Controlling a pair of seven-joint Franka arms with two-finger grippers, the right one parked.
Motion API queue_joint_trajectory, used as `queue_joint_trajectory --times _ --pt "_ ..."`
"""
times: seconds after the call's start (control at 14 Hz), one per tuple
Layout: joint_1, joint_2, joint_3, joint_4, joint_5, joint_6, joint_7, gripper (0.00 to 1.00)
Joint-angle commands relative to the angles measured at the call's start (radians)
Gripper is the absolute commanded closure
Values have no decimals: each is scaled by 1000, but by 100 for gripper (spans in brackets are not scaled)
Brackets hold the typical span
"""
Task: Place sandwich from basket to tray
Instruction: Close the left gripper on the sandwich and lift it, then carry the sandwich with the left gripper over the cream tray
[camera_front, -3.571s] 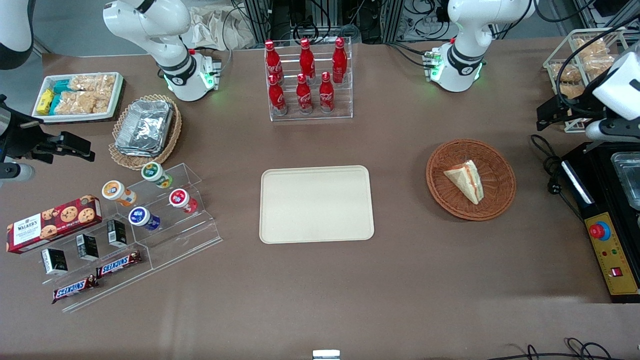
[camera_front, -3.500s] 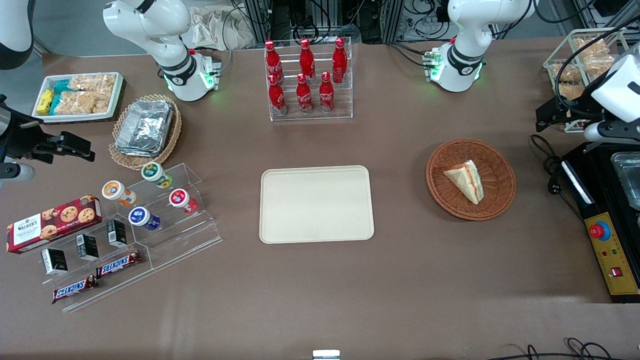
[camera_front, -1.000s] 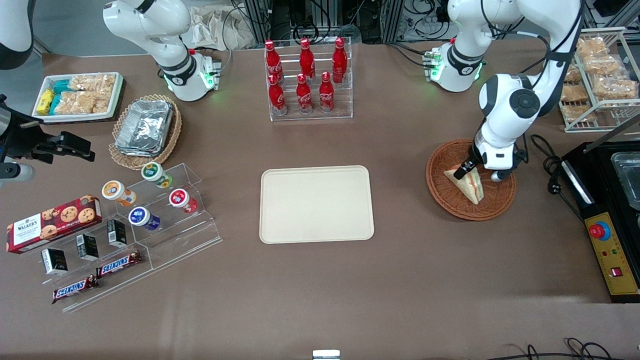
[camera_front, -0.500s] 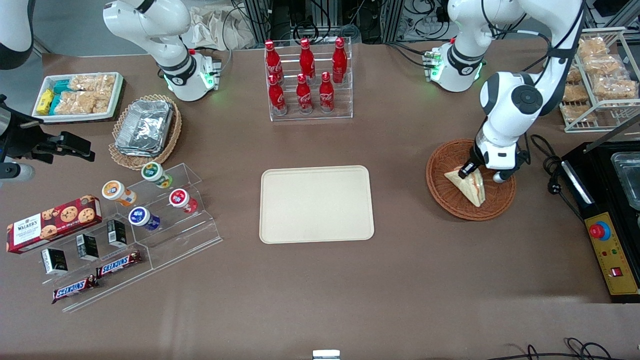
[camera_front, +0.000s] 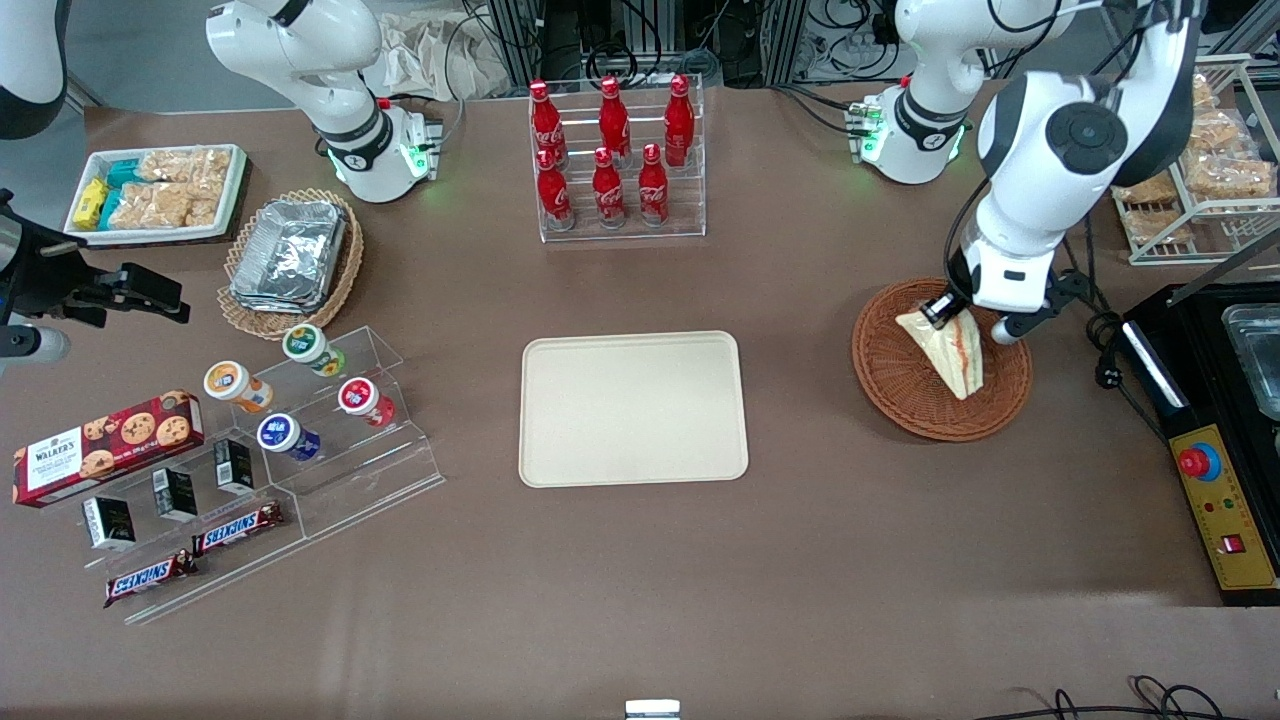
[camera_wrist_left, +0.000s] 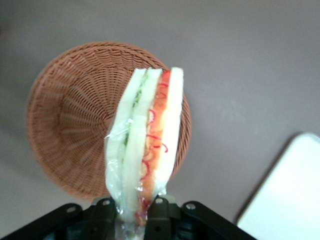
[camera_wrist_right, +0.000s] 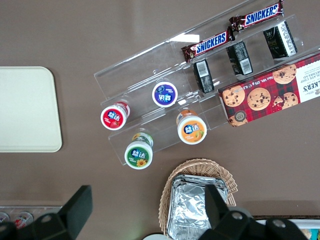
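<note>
Black gripper (camera_wrist_left: 134, 207) clamping white sandwich (camera_wrist_left: 146, 145) with red-orange and green layers above reddish-brown woven basket (camera_wrist_left: 70, 125), near cream tray (camera_wrist_left: 285, 195).

The end effector (camera_front: 948, 312) hangs over the basket (camera_front: 900, 385), clamped on the sandwich (camera_front: 950, 345), which is lifted clear above the basket's floor. The basket sits on the desk (camera_front: 640, 560) toward the working arm's end. The tray (camera_front: 633, 408) lies mid-desk, well apart from the basket. A bottle rack (camera_front: 615, 160) stands farther from the front camera than the tray.
</note>
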Motion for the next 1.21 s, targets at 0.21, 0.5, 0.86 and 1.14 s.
queue_joint_trajectory --times 0.21,0.5,0.86,1.14 --pt "-3 246 -181 460 46 -325 64 100" --pt "-50 446 -327 586 191 -312 -106 100" --pt "-164 672 -324 611 282 -145 -174 100" --pt "-210 821 -324 619 419 -26 -263 100"
